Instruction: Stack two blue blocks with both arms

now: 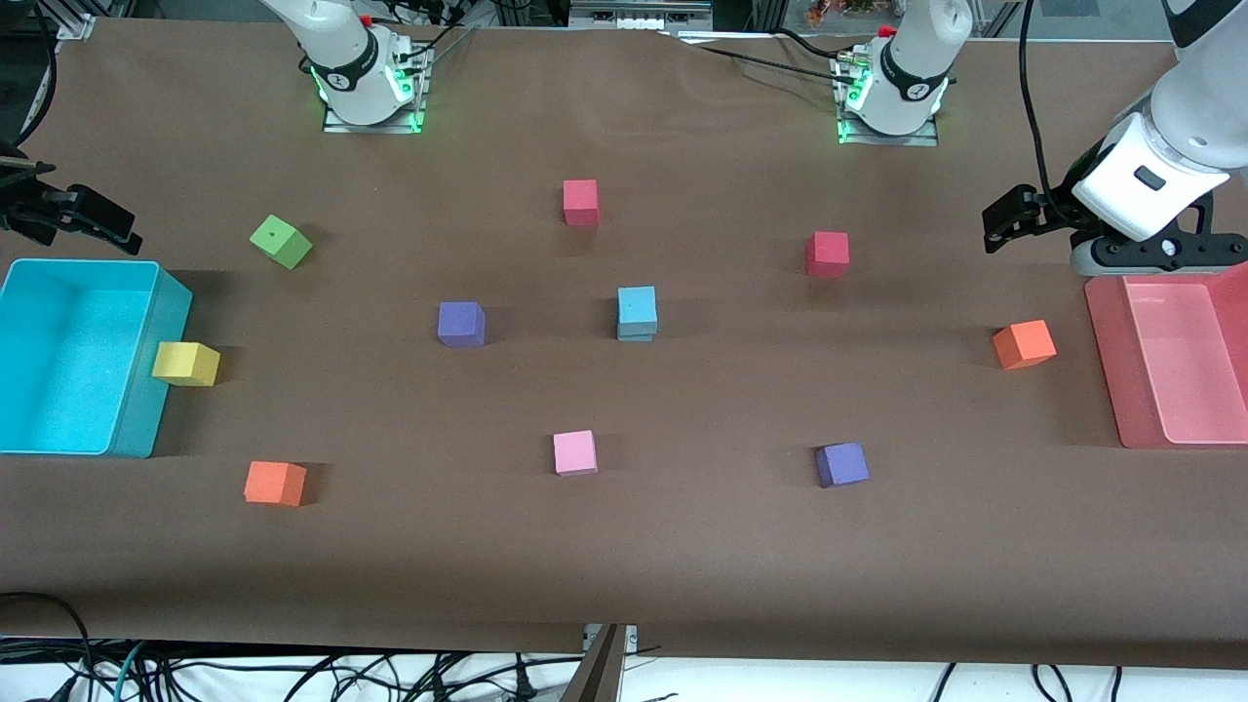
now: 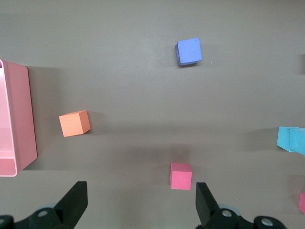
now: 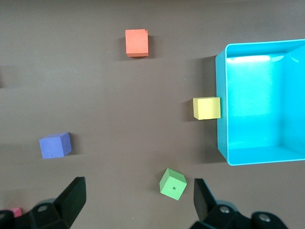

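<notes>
Two sky-blue blocks stand stacked in the middle of the table, the upper blue block (image 1: 637, 304) squarely on the lower one (image 1: 636, 333); the stack (image 2: 291, 140) also shows at the edge of the left wrist view. No gripper touches it. My left gripper (image 1: 1009, 219) (image 2: 140, 202) hangs open and empty above the table at the left arm's end, by the pink bin. My right gripper (image 1: 97, 219) (image 3: 138, 198) hangs open and empty at the right arm's end, by the cyan bin's edge that is farther from the front camera.
A cyan bin (image 1: 136, 390) with a yellow cube (image 1: 185, 364) against its wall, and a pink bin (image 1: 1107, 370). Scattered cubes: green (image 1: 281, 241), two red (image 1: 580, 202) (image 1: 827, 253), two purple (image 1: 460, 324) (image 1: 841, 464), two orange (image 1: 1024, 344) (image 1: 274, 483), pink (image 1: 575, 452).
</notes>
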You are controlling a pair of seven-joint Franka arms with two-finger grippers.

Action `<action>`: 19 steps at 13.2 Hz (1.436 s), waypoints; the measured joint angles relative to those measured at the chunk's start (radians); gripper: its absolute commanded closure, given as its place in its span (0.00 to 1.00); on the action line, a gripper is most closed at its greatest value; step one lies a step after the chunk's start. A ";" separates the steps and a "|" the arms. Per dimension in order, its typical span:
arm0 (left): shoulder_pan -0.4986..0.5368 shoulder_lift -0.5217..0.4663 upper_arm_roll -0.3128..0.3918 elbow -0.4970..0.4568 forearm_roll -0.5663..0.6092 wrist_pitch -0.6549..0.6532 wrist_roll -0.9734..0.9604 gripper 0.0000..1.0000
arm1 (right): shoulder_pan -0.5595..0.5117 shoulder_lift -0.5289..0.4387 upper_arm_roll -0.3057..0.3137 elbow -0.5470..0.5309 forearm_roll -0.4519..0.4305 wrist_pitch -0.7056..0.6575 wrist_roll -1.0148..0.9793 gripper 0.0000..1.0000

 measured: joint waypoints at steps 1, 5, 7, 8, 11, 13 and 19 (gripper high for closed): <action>-0.001 0.001 -0.001 0.001 0.000 0.000 0.001 0.00 | 0.000 0.001 0.002 0.000 0.000 0.001 0.000 0.00; -0.005 0.007 -0.010 0.003 0.000 0.001 0.008 0.00 | 0.007 0.008 0.015 -0.001 0.000 0.013 0.000 0.00; -0.004 0.012 -0.010 0.003 0.000 0.001 0.033 0.00 | 0.007 0.010 0.016 -0.001 0.000 0.015 0.000 0.00; -0.004 0.015 -0.010 0.003 0.000 0.001 0.054 0.00 | 0.007 0.010 0.016 -0.001 0.000 0.015 0.000 0.00; 0.013 0.031 0.001 0.003 0.000 0.001 0.124 0.00 | 0.007 0.010 0.016 -0.001 0.000 0.015 0.000 0.00; 0.033 0.043 0.002 0.003 0.000 0.004 0.162 0.00 | 0.007 0.010 0.016 -0.002 0.000 0.015 0.000 0.00; 0.035 0.048 0.000 0.041 0.000 0.015 0.173 0.00 | 0.007 0.010 0.016 -0.003 0.000 0.015 -0.001 0.00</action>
